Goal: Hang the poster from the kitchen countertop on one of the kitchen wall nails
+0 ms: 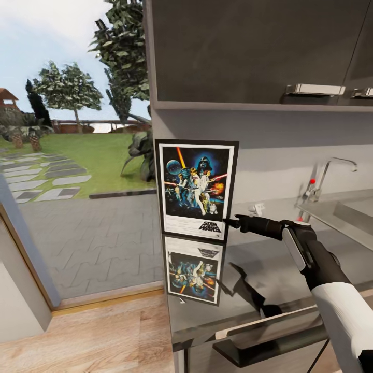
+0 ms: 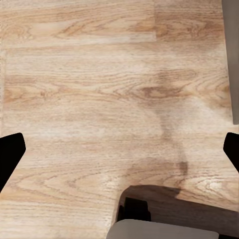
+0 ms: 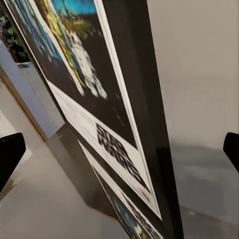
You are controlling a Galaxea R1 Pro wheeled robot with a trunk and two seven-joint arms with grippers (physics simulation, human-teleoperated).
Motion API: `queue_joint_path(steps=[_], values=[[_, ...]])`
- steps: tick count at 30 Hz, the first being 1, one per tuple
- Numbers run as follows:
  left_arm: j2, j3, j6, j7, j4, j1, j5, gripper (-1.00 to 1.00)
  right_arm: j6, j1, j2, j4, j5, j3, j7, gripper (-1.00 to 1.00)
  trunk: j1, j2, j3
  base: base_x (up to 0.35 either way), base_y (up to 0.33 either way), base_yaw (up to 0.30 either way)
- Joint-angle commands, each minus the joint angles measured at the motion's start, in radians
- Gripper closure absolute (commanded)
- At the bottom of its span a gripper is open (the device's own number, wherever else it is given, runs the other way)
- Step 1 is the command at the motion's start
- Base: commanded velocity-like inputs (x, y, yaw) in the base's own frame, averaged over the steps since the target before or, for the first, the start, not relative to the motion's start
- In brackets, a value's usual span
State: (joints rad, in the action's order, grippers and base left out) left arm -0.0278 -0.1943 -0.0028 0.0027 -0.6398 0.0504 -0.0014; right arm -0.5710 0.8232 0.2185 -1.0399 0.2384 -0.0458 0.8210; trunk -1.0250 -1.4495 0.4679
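Observation:
The poster (image 1: 197, 186) stands upright at the left end of the glossy grey kitchen countertop (image 1: 274, 259), its back a little clear of the wall and its image mirrored in the worktop. My right gripper (image 1: 231, 223) reaches in from the right at the poster's lower right corner, by the "STAR WARS" title. In the right wrist view the poster (image 3: 99, 109) runs edge-on between the right gripper's (image 3: 122, 149) wide-apart fingertips (image 3: 10, 154); it is open. My left gripper (image 2: 119, 149) hangs open over the wooden floor (image 2: 99, 74), holding nothing. The wall nails are out of view.
A sink (image 1: 352, 215) with a chrome tap (image 1: 324, 178) is set in the worktop at the right. Dark upper cabinets (image 1: 248, 52) with a metal handle (image 1: 315, 89) hang over the poster. A glass opening (image 1: 72, 155) onto a garden lies left, above wood flooring (image 1: 103, 331).

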Motion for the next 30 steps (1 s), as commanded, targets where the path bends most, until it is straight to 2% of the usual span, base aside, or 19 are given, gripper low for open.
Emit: queue_joint_path(steps=[1,17,30], values=[[0.000,-0.001,0.000,0.000,-0.001,0.000,0.000,-1.00,-0.007,0.001,0.001,0.000,0.008,-0.002,-0.002,-1.00,0.000,-0.001,0.001,0.000,0.000,0.091],[0.000,0.000,0.000,0.000,-0.001,0.000,0.000,-1.00,-0.007,0.001,0.001,0.001,0.008,-0.002,0.000,-1.00,0.000,-0.001,0.001,0.002,0.000,0.022],[0.000,0.000,0.000,-0.001,-0.001,0.000,0.000,-1.00,-0.007,0.001,0.001,0.001,0.008,-0.002,0.000,-1.00,0.000,-0.001,0.001,0.094,0.000,0.000]])
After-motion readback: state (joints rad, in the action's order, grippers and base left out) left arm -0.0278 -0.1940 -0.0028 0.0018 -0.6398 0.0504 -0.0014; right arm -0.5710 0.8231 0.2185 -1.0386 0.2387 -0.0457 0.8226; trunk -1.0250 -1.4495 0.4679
